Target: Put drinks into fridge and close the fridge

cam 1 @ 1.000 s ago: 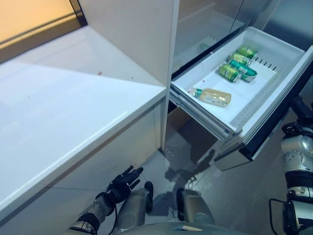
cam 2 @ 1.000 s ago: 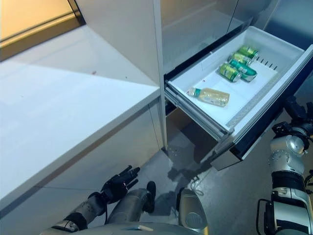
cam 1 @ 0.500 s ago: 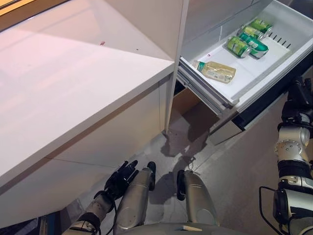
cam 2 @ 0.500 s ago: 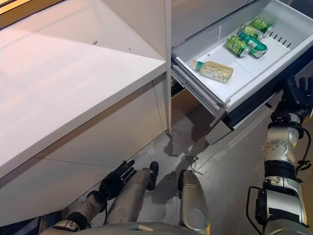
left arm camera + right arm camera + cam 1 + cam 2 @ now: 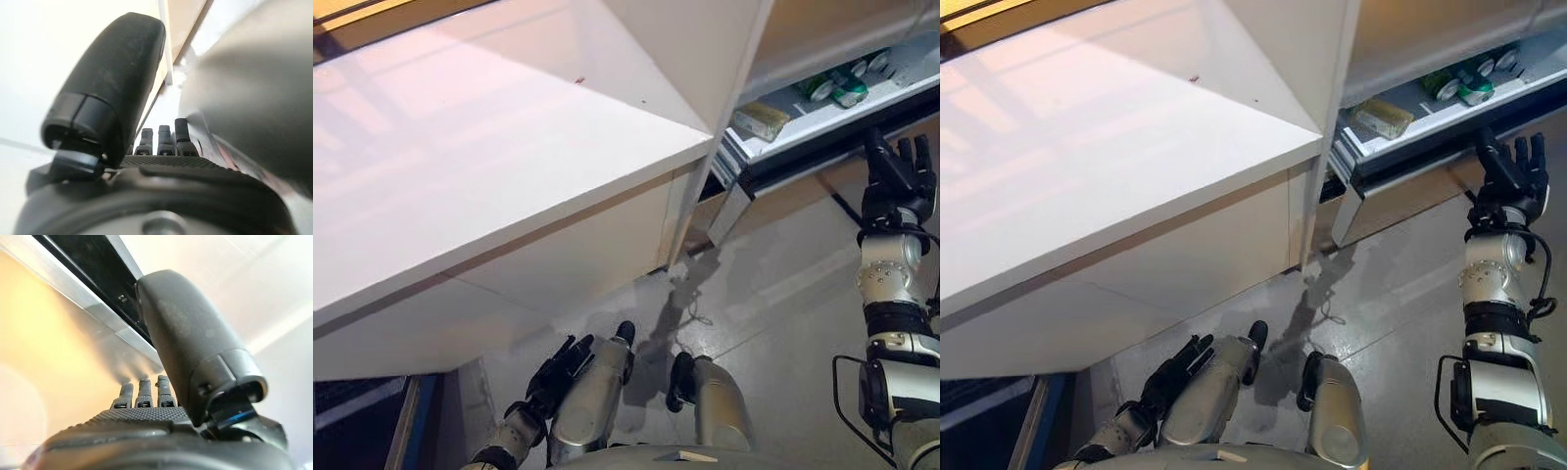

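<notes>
Compared with half a second ago, the fridge drawer (image 5: pixel 1410 147) is pushed much further in: only a narrow strip of its white inside shows under the cabinet edge, where before nearly the whole tray lay open. The camera has also tilted down, so more floor (image 5: pixel 1400 294) is in view. The right hand (image 5: pixel 1511 174) has moved across at about the same height to stand against its dark front edge.

That right hand is spread, fingers (image 5: pixel 142 394) straight and pointing up, held flat at the dark strip and metal face of the drawer front; it grips nothing. Whether the fingertips actually touch the panel cannot be told for sure, though they lie right at it.

The drinks are inside the drawer: a pale bottle (image 5: pixel 1380 117) lies on its side near the cabinet end, and the green cans (image 5: pixel 1457 84) lie together further along, well apart from the bottle.

The left hand (image 5: pixel 1173 374) hangs low beside the robot, near the floor below the white table (image 5: pixel 1116 166), fingers relaxed and straight, empty and touching nothing.
</notes>
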Controlling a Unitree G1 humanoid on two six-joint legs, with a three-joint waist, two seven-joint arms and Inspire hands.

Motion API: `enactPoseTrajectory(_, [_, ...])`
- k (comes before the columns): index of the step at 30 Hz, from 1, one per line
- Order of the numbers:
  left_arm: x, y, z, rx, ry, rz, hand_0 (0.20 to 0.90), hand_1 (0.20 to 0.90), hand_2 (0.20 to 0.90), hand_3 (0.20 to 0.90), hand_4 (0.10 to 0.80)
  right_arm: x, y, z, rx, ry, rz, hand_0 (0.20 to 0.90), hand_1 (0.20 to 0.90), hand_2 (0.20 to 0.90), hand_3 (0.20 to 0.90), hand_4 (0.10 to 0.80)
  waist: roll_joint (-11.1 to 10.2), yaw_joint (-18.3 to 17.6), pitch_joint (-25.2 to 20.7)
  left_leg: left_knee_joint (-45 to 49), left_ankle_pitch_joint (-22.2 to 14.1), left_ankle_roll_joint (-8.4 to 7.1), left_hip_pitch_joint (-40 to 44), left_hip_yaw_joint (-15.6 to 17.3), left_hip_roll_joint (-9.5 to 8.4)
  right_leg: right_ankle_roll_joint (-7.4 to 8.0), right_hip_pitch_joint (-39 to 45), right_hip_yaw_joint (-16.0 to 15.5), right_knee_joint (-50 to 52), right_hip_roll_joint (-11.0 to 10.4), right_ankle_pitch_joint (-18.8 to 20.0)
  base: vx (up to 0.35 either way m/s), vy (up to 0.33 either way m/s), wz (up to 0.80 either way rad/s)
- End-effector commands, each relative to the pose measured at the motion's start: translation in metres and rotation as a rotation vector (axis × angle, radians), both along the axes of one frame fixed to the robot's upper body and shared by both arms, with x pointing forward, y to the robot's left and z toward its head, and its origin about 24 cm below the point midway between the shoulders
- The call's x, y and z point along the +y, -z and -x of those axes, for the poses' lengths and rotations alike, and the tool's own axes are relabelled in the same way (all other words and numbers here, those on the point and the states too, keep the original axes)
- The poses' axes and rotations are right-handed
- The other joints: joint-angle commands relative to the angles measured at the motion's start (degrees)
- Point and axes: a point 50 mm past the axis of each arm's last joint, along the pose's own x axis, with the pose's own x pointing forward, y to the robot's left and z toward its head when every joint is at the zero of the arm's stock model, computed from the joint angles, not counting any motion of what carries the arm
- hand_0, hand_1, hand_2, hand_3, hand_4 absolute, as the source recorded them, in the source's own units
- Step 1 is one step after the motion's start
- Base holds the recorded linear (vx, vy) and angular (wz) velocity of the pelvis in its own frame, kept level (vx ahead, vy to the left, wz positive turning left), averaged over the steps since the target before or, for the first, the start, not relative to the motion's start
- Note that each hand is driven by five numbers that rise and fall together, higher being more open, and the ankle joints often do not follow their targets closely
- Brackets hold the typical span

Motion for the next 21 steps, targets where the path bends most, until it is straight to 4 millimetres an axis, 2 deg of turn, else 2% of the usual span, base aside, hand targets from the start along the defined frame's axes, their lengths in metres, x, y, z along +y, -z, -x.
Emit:
enactPoseTrajectory(1, [0.006, 0.011, 0.042, 0.111, 0.067, -0.022, 0.9, 0.9, 0.9, 0.9, 0.8, 0.035, -0.087, -0.023, -0.225, -0.149, 0.251, 0.9, 0.9, 0.9, 0.9, 0.8, -1.4, 5.7, -5.1, -2.7, -4.5, 4.76, 4.3, 1.4, -0.74, -2.31, 2.6, 1.2, -0.4, 1.8, 1.3, 0.074, 0.055, 0.32])
enactPoseTrajectory(7, [0.009, 0.013, 0.049, 0.132, 0.08, -0.037, 0.9, 0.9, 0.9, 0.9, 0.8, 0.026, -0.09, -0.017, -0.195, -0.004, 0.309, 0.9, 0.9, 0.9, 0.9, 0.8, -1.5, 6.0, -6.2, -5.8, -3.3, 4.53, 6.6, 0.4, -0.12, -1.39, 4.8, 0.7, -3.8, 1.5, 2.6, 0.046, 0.022, 0.23])
enactPoseTrajectory(9, [0.009, 0.012, 0.05, 0.13, 0.081, -0.037, 0.9, 0.9, 0.9, 0.9, 0.8, 0.021, -0.1, -0.006, -0.189, 0.186, 0.387, 0.9, 0.9, 0.9, 0.9, 0.8, -1.6, 5.6, -6.3, -6.3, -3.2, 4.65, 7.1, 0.3, 0.11, -0.91, 5.1, 1.2, -4.7, 1.6, 3.2, 0.004, 0.001, 0.03])
enactPoseTrajectory(11, [0.009, 0.012, 0.051, 0.126, 0.076, -0.035, 0.9, 0.9, 0.9, 0.9, 0.8, 0.03, -0.111, 0.004, -0.256, 0.274, 0.419, 0.9, 0.9, 0.9, 0.9, 0.8, -1.6, 5.0, -6.6, -7.0, -2.7, 4.85, 7.3, 0.4, 0.43, -0.53, 4.8, 1.5, -5.4, 1.9, 4.1, 0.0, 0.0, 0.0])
enactPoseTrajectory(13, [0.009, 0.012, 0.048, 0.127, 0.063, -0.035, 0.9, 0.9, 0.9, 0.9, 0.8, 0.054, -0.123, 0.023, -0.376, 0.344, 0.447, 0.9, 0.9, 0.9, 0.9, 0.8, -1.9, 3.3, -6.9, -7.9, -2.6, 5.15, 8.0, 1.5, 0.91, 0.16, 4.8, 2.7, -6.9, 2.2, 5.1, -0.022, -0.009, -0.04])
enactPoseTrajectory(15, [0.009, 0.012, 0.047, 0.13, 0.059, -0.036, 0.9, 0.9, 0.9, 0.9, 0.8, 0.07, -0.118, 0.034, -0.432, 0.351, 0.461, 0.9, 0.9, 0.9, 0.9, 0.8, -2.1, 1.8, -7.1, -8.3, -2.7, 5.34, 8.4, 2.3, 1.24, 0.49, 4.8, 3.8, -8.2, 2.5, 5.9, -0.021, -0.007, -0.05])
enactPoseTrajectory(16, [0.008, 0.013, 0.048, 0.131, 0.042, -0.032, 0.9, 0.9, 0.9, 0.9, 0.8, 0.084, -0.11, 0.045, -0.46, 0.327, 0.476, 0.9, 0.9, 0.9, 0.9, 0.8, -2.4, 0.2, -7.5, -8.9, -2.9, 5.53, 9.2, 3.3, 1.49, 0.73, 5.3, 5.2, -10.1, 3.0, 6.7, -0.02, -0.009, -0.18])
enactPoseTrajectory(18, [0.006, 0.013, 0.049, 0.129, 0.031, -0.029, 0.9, 0.9, 0.9, 0.9, 0.8, 0.094, -0.097, 0.054, -0.466, 0.284, 0.504, 0.9, 0.9, 0.9, 0.9, 0.8, -2.6, -1.4, -8.1, -9.7, -3.1, 5.69, 10.1, 4.5, 1.81, 1.02, 6.0, 6.7, -12.3, 3.4, 7.6, -0.034, -0.016, -0.43])
enactPoseTrajectory(21, [0.0, 0.013, 0.049, 0.114, 0.028, -0.037, 0.9, 0.9, 0.9, 0.9, 0.8, 0.1, -0.065, 0.064, -0.45, 0.175, 0.527, 0.9, 0.9, 0.9, 0.9, 0.8, -3.0, -4.5, -9.8, -12.2, -3.0, 5.56, 12.1, 7.7, 2.99, 1.76, 7.5, 9.6, -17.0, 4.2, 9.7, -0.06, -0.061, -0.6])
